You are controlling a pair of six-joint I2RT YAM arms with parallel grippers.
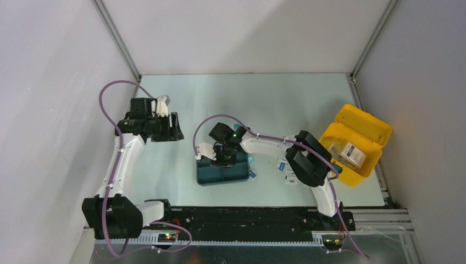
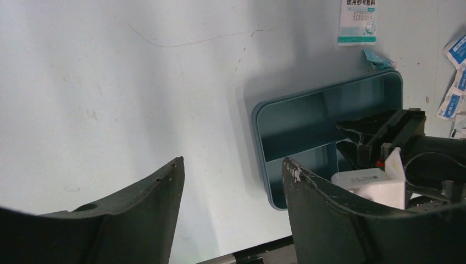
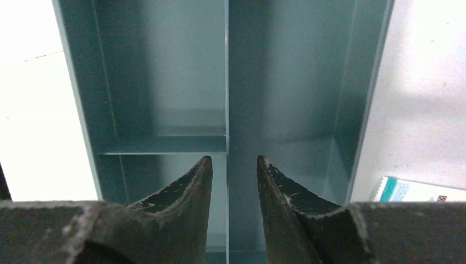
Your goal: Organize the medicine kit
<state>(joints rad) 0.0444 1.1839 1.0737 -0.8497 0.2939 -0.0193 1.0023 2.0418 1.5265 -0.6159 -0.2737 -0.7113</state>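
The medicine kit (image 1: 365,122) sits at the 3 o'clock edge of the surface (image 1: 264,99), lid swung open, with a white box (image 1: 351,154) inside. White-and-blue packets (image 1: 286,168) lie between it and a dark-teal divided tray (image 1: 220,175), which rests near the centre, toward 6 o'clock. The right gripper (image 3: 231,159) hangs just above the tray, fingers slightly apart, the central divider (image 3: 226,82) running into the gap; whether they touch it I cannot tell. The left gripper (image 2: 233,160) hovers at 9 o'clock over bare surface, spread wide and holding nothing.
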